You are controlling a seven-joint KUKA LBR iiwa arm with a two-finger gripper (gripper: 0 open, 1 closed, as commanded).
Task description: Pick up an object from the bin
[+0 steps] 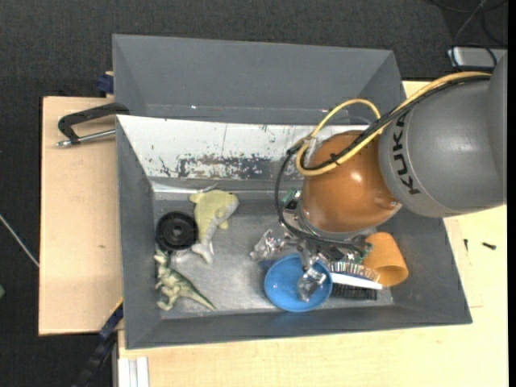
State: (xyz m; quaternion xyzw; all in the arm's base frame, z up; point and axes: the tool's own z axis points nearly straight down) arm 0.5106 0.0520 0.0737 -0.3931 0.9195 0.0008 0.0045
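My gripper (pixel 310 279) hangs low at the bin's front right, its metal tip down on a round blue dish (pixel 284 287). A brush with black bristles and a white back (pixel 355 281) lies just right of the tip, touching the dish's edge. Behind the brush an orange cup (pixel 389 257) lies on its side. A crumpled silvery thing (pixel 267 244) sits just left of the gripper, behind the dish.
On the bin's left side lie a pale yellow toy shark (pixel 212 214), a black round disc (pixel 176 230) and a green toy dinosaur (pixel 177 289). The arm's orange dome covers the middle right of the bin, and bare floor shows between the shark and the dish.
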